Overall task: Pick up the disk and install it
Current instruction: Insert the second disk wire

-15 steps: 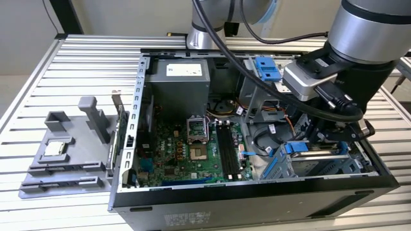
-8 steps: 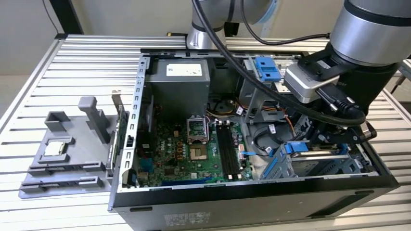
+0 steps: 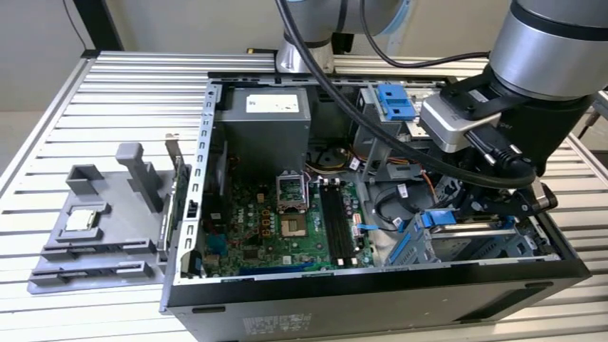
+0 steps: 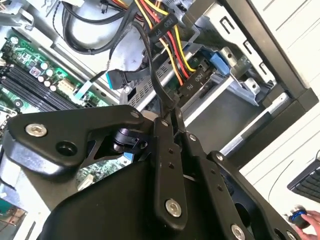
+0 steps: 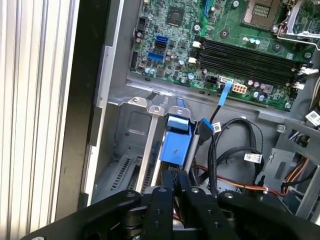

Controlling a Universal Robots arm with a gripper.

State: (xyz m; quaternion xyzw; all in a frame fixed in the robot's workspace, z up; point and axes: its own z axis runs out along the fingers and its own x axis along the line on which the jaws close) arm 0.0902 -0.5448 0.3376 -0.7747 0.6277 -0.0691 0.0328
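Gripper (image 5: 176, 186) is sitting closed over the drive cage (image 5: 131, 145), the disk's (image 5: 176, 145) blue rail just ahead of its fingertips, standing in the slot; judgement: press straight, clear of the cables (image 5: 235, 145).

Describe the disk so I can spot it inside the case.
Start at the open computer case and go to the metal drive cage at its near corner, on the exterior view's right, just under the hand. The disk sits in that cage, blue bracket end up; the other blue piece, a latch, is mounted by the far wall.
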